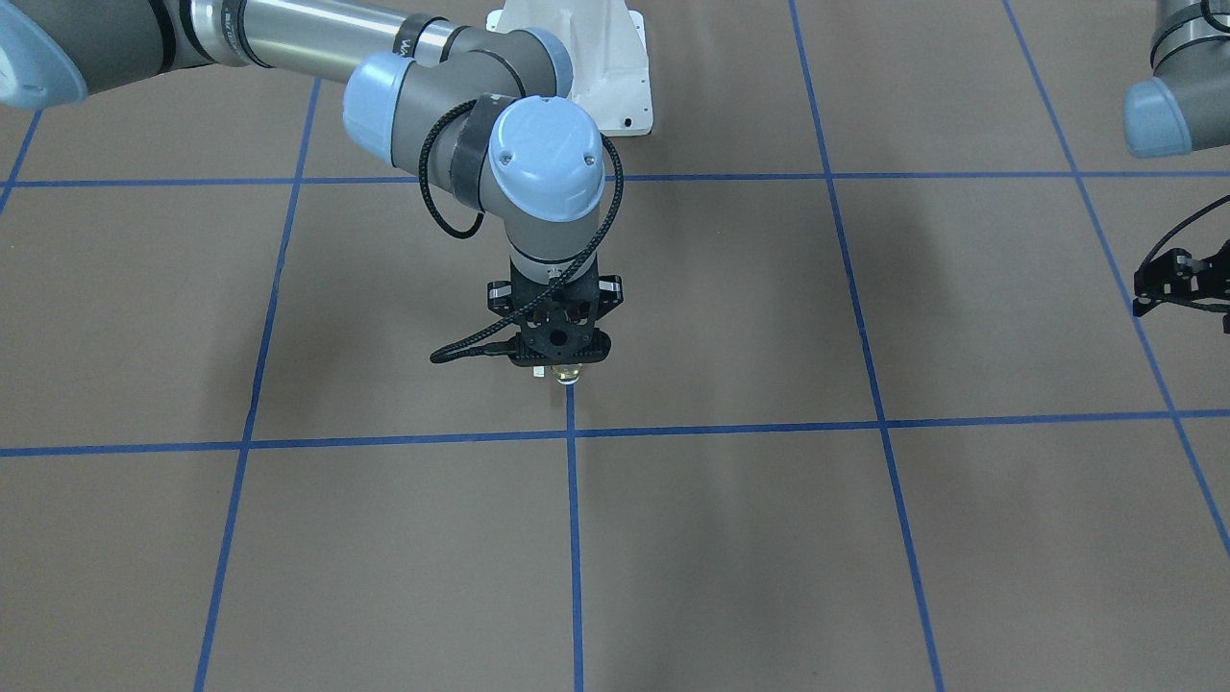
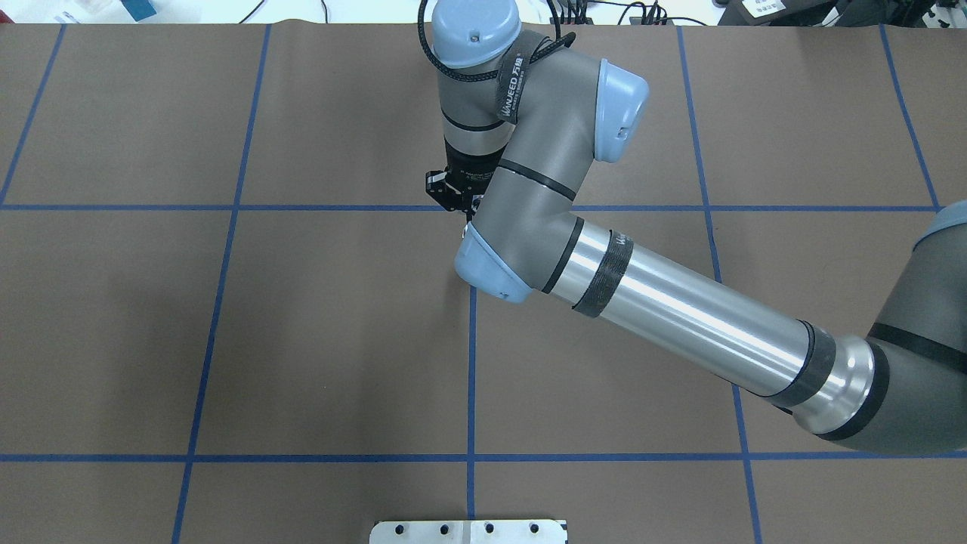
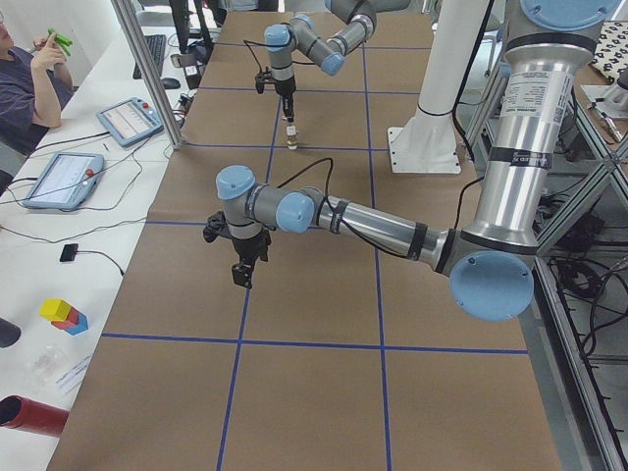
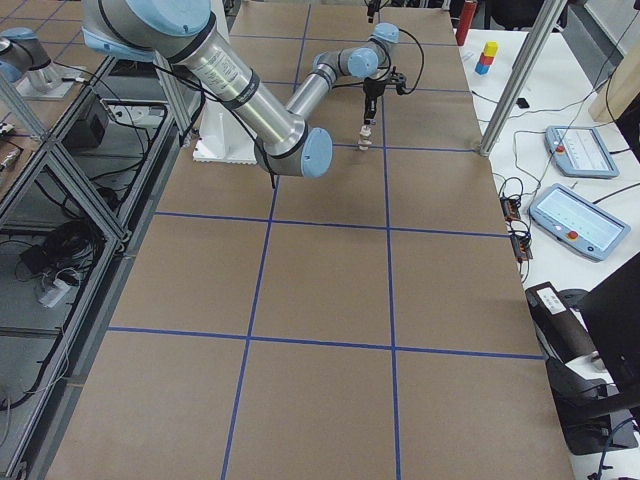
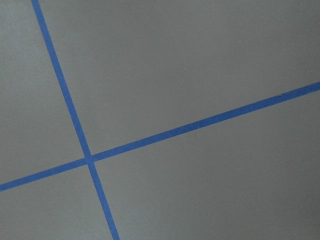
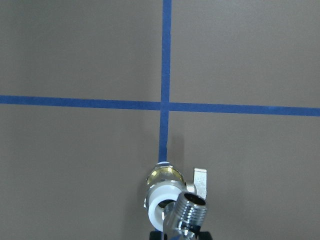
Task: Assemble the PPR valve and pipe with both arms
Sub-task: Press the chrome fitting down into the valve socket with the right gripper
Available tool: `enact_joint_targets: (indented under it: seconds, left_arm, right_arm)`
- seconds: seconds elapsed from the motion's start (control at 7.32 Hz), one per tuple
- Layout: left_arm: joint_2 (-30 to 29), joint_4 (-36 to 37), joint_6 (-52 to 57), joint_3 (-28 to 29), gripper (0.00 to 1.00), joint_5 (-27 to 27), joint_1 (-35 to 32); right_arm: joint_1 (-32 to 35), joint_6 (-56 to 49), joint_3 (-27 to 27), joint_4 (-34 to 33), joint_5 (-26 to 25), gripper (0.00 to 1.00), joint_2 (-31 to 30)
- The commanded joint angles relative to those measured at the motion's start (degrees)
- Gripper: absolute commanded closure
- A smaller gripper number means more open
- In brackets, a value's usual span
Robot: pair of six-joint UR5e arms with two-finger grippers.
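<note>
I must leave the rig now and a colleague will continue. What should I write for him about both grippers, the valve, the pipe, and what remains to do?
Right gripper: points down at mid-table and appears shut on the pipe, which is held tilted over the white socket of the PPR valve.
Valve: upright on the table, socket up, on a blue tape line near a crossing.
Left gripper: off to the side above bare table, nothing seen in it. Whether it is open or shut cannot be told.
Done: the pipe is in the right gripper.
Left: the pipe is not yet in the socket. Probably straighten and press it in, with the left gripper steadying the valve.
</note>
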Motion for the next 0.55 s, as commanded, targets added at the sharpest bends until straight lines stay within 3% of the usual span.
enact_joint_targets:
  seconds: [0.0,0.41]
  left_arm:
    - [0.0,0.0,0.0,0.18,0.0,0.0,0.0]
    - [-0.09,0.0,0.0,0.27,0.0,0.0,0.0]
  right_arm:
    - [-0.18,0.02,-0.97,2.3,-0.16,1.0,0.0]
    - [-0.26,0.02,-1.25,2.76,-0.07,1.0,0.09]
